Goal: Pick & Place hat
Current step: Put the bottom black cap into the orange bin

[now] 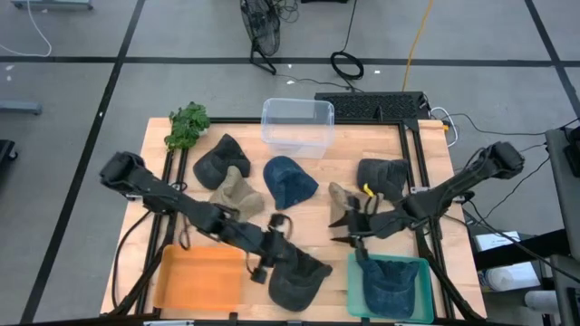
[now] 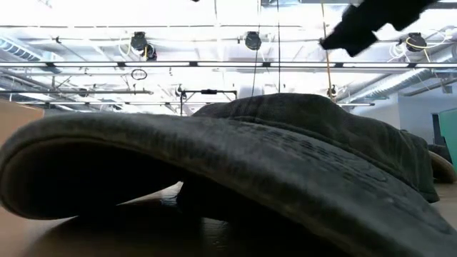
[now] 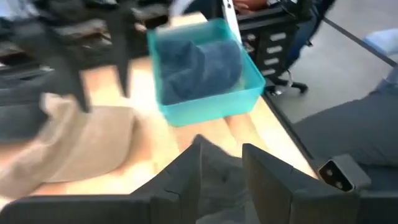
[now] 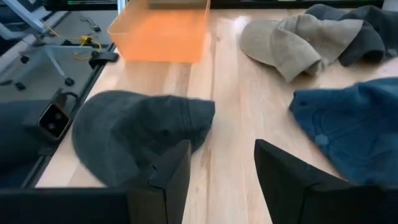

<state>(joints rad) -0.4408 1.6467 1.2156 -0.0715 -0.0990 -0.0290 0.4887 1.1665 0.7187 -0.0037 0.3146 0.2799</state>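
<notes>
Now the left gripper (image 1: 275,246) sits at the table's six o'clock edge, its jaws part open above a dark grey hat (image 1: 297,276) lying between the orange bin (image 1: 195,276) and the teal bin (image 1: 391,288). Just at two o'clock of that hat, the right gripper (image 1: 349,228) hovers with jaws apart and empty, above the teal bin holding a blue hat (image 1: 393,282).

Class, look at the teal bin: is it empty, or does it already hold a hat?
It holds a hat: a blue hat lies inside the teal bin, its walls around it, also in the left wrist view.
</notes>
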